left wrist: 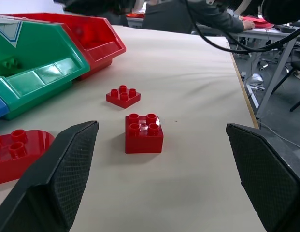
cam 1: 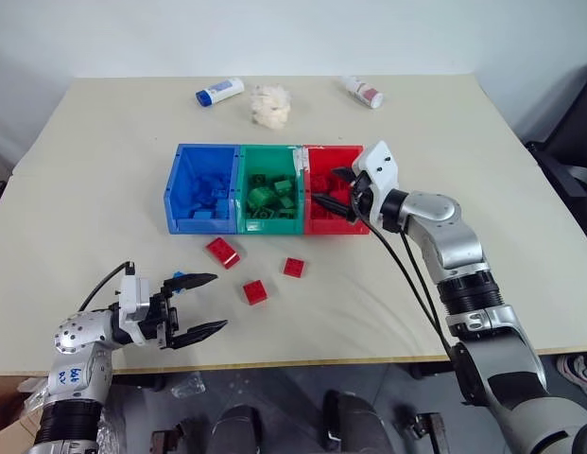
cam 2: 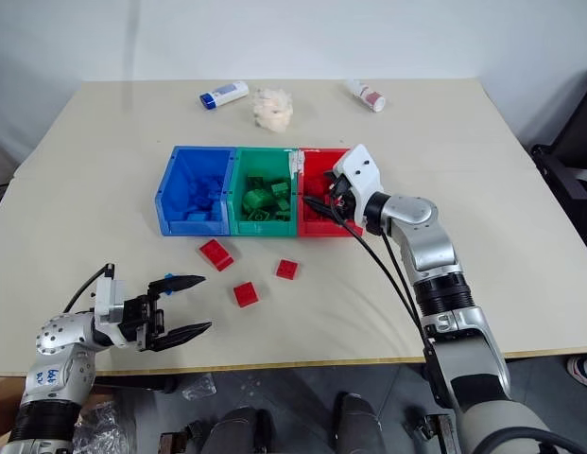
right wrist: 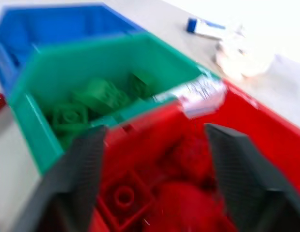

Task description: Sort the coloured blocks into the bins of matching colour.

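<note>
A beige bench [cam 1: 104,170] is shown carrying three joined open-top bins: blue [cam 1: 203,187], green [cam 1: 267,189] and red [cam 1: 323,170]. The right part of the red bin is hidden in the head views by the right tool [cam 1: 338,189], which is held over that bin with its fingers spread and nothing seen between them; in the right wrist view, red blocks [right wrist: 140,203] in the bin are blurred and their number cannot be made out. Green blocks [cam 1: 267,197] are heaped in the green bin, and blue blocks [cam 1: 210,200] lie in the blue bin, hard to separate from its walls. Three red studded blocks remain on the bench in front of the bins: a longer one [cam 1: 222,253], a square one [cam 1: 255,291] and a smaller flat one [cam 1: 293,267]. The left tool [cam 1: 206,303] is held near the bench's front edge, its fingers spread wide and empty. At the far edge lie a blue-capped tube [cam 1: 219,92], a fluffy white wad [cam 1: 270,106] and a red-capped tube [cam 1: 363,92].
</note>
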Controlling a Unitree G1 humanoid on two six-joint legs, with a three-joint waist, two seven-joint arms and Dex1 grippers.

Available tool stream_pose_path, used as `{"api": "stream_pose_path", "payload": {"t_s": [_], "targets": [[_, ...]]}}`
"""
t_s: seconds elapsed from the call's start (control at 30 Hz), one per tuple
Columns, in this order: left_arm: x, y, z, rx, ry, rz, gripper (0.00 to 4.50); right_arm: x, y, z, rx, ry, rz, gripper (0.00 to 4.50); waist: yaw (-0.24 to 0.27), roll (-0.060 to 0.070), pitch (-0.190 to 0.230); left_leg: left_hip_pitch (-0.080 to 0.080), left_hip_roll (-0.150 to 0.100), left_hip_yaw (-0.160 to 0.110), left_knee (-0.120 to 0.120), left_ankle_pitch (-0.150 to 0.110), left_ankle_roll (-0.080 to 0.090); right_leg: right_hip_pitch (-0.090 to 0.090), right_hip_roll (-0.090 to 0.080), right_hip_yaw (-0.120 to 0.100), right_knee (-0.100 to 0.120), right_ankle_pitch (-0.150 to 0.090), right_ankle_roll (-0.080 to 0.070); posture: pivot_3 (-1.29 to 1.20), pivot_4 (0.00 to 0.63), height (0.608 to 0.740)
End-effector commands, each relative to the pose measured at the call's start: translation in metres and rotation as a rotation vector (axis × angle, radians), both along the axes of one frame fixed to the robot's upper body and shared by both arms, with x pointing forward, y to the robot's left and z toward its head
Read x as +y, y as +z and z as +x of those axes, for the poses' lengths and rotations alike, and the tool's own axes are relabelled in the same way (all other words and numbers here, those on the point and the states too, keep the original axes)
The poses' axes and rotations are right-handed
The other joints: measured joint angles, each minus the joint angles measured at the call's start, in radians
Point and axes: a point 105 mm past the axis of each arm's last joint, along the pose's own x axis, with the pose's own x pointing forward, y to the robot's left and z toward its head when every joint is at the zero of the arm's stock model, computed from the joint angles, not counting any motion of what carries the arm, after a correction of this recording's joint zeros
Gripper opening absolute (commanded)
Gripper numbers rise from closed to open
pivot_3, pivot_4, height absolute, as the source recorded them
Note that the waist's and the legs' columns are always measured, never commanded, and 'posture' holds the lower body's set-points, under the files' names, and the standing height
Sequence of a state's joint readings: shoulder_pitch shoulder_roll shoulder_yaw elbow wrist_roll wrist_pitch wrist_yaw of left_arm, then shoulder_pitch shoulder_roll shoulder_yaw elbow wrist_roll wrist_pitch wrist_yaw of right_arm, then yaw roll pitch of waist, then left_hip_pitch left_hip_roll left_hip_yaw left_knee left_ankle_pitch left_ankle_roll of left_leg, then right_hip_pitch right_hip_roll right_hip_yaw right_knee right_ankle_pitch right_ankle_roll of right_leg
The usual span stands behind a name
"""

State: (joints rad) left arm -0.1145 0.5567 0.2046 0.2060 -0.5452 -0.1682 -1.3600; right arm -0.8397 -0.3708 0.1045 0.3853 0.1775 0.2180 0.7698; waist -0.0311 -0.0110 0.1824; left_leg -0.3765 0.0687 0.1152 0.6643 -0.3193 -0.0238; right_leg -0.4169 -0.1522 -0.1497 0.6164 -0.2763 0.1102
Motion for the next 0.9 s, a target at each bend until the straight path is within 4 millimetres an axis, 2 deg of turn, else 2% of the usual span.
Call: {"api": "stream_pose_path", "payload": {"t_s": [0.03,0.13,0.27,0.33,0.43,0.53,0.6,0.67,0.77,0.9], "targets": [[-0.001,0.004,-0.001,-0.032,-0.018,0.009,4.50,0.000,0.009,-0.010,-0.061,0.028,0.014,4.45,0.000,0.000,0.000,0.000,0.000,0.000,0.000,0.000,0.000,0.000,0.000,0.000,0.000,0.000,0.000,0.00,0.150,0.740],[-0.001,0.004,0.000,-0.031,-0.024,0.009,4.50,-0.001,0.001,-0.028,-0.040,0.082,0.002,4.45,0.000,0.000,0.000,0.000,0.000,0.001,0.001,0.000,0.000,0.000,0.000,0.001,0.000,0.000,0.000,0.00,0.150,0.740],[-0.002,0.004,0.002,-0.026,-0.036,0.009,4.50,-0.010,-0.020,-0.071,0.034,0.205,-0.053,4.45,0.006,0.000,0.000,0.000,0.000,0.000,0.001,-0.001,0.000,0.000,0.000,0.001,0.000,0.000,0.000,0.00,0.150,0.740],[-0.001,0.004,0.004,-0.024,-0.039,0.009,4.50,-0.017,-0.024,-0.088,0.058,0.236,-0.055,4.45,0.005,0.000,0.000,0.000,0.000,0.000,0.001,-0.001,0.001,0.000,0.000,0.001,0.000,0.000,0.000,0.00,0.150,0.740],[0.002,0.004,0.007,-0.022,-0.041,0.014,4.50,-0.040,-0.040,-0.115,0.136,0.242,-0.106,4.45,0.005,0.000,0.000,0.000,0.000,0.001,0.001,-0.001,0.001,0.000,0.000,0.002,0.000,0.000,0.000,0.00,0.150,0.740],[0.004,0.005,0.009,-0.021,-0.043,0.017,4.50,-0.062,-0.053,-0.131,0.206,0.213,-0.170,4.45,0.003,0.000,0.000,0.001,0.000,0.001,0.002,-0.001,0.001,0.001,0.001,0.002,-0.001,0.000,0.000,0.00,0.150,0.740],[0.006,0.005,0.011,-0.020,-0.044,0.021,4.50,-0.075,-0.059,-0.138,0.237,0.186,-0.205,4.45,0.002,0.000,0.000,0.002,0.000,0.002,0.002,-0.001,0.001,0.001,0.001,0.003,-0.002,0.000,0.000,0.00,0.150,0.740],[0.006,0.005,0.012,-0.020,-0.046,0.023,4.50,-0.078,-0.061,-0.140,0.246,0.179,-0.217,4.45,0.003,0.000,0.000,0.003,0.000,0.002,0.002,-0.001,0.001,0.001,0.001,0.003,-0.002,0.000,0.000,0.00,0.150,0.740],[0.004,0.007,0.015,-0.027,-0.048,0.020,4.50,-0.068,-0.063,-0.137,0.249,0.198,-0.217,4.45,0.003,0.000,0.000,0.003,0.001,0.002,0.002,-0.001,0.001,0.001,0.001,0.003,-0.004,0.000,0.000,0.00,0.150,0.740],[0.001,0.007,0.015,-0.029,-0.053,0.018,4.50,-0.041,-0.065,-0.128,0.237,0.245,-0.193,4.45,0.002,0.000,0.000,0.003,0.001,0.002,0.002,-0.001,0.001,0.001,0.001,0.003,-0.004,0.000,0.000,0.00,0.150,0.740]]}}
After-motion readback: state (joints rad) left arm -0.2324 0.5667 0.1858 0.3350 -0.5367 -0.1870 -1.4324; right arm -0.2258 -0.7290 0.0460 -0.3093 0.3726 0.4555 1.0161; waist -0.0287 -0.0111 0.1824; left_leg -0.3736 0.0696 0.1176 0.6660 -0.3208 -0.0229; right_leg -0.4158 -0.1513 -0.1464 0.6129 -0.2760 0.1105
